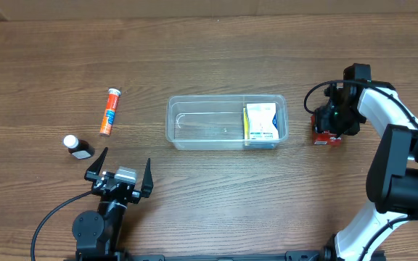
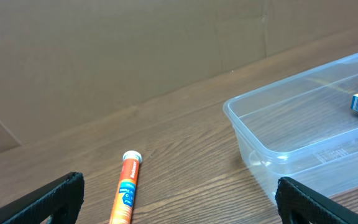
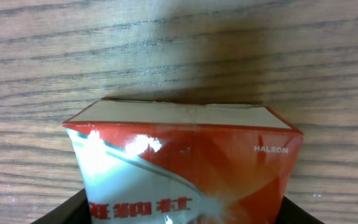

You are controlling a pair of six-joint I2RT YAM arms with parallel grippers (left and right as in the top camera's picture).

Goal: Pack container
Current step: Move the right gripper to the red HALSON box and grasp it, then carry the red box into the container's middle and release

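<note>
The clear container [image 1: 194, 123] lies in the middle of the table, with a white, yellow and blue box [image 1: 260, 122] in its right end. My right gripper [image 1: 330, 129] is to the right of the container, shut on a red and white box [image 1: 327, 138] that is low over the table. In the right wrist view the red box [image 3: 185, 162] fills the space between the fingers [image 3: 182, 214]. My left gripper [image 1: 120, 176] is open and empty near the front edge. In the left wrist view the fingers [image 2: 179, 205] are spread wide, with the container [image 2: 253, 134] ahead to the right.
An orange tube [image 1: 109, 111] lies left of the container and also shows in the left wrist view [image 2: 126, 190]. A small dark bottle with a white cap [image 1: 78, 147] lies further left, near my left gripper. A black cable runs from the left arm base.
</note>
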